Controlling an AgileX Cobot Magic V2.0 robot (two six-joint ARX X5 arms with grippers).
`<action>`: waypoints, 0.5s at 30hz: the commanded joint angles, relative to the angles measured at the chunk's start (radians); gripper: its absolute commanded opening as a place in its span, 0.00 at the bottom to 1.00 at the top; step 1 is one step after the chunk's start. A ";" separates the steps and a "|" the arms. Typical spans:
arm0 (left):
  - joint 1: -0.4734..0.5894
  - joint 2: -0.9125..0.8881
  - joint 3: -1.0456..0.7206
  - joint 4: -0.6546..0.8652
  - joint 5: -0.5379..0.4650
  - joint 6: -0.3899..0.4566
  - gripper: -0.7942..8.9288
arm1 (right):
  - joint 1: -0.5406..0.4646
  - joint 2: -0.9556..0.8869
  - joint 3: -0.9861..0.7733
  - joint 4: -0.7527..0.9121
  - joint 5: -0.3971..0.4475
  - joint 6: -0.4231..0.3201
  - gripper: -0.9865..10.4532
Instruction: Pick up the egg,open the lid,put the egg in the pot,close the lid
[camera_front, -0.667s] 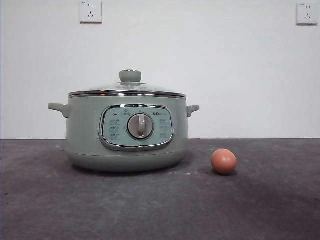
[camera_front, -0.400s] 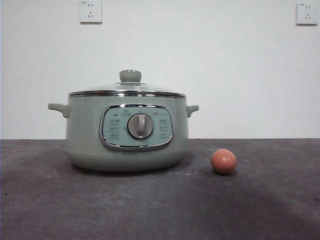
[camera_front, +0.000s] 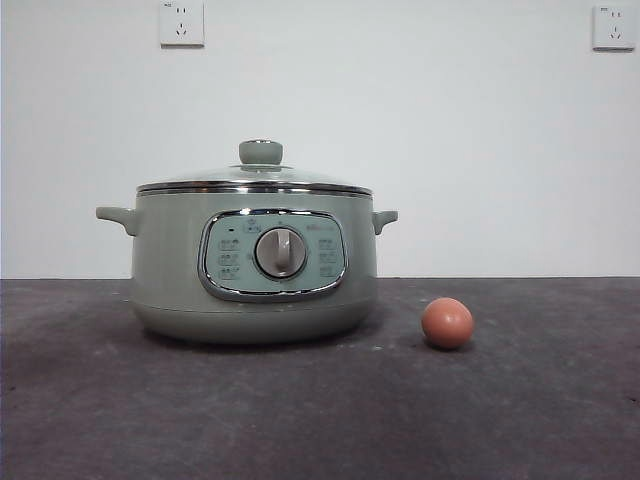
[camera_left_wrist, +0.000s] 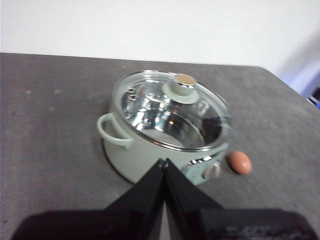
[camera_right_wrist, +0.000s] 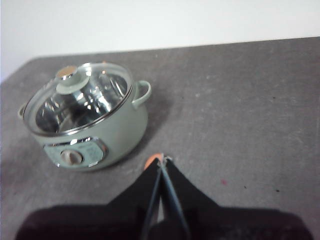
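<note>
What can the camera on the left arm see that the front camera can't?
Only the left wrist view shows the left gripper, jaws shut, high above the table, and it looks down through the lid into the pot's shiny inside.

Only the front view shows two wall sockets, and the dial straight on.

Both show the green pot, closed by the glass lid with its knob, and the egg lying on the table beside the pot, not touching it. Neither shows an arm near them.
</note>
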 joint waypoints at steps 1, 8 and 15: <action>0.003 0.039 0.074 -0.067 0.031 0.069 0.07 | 0.000 0.052 0.093 -0.089 -0.014 -0.080 0.08; -0.013 0.096 0.185 -0.191 0.043 0.115 0.07 | 0.001 0.134 0.209 -0.254 -0.047 -0.125 0.08; -0.019 0.114 0.191 -0.223 0.057 0.114 0.08 | 0.001 0.138 0.212 -0.266 -0.051 -0.125 0.09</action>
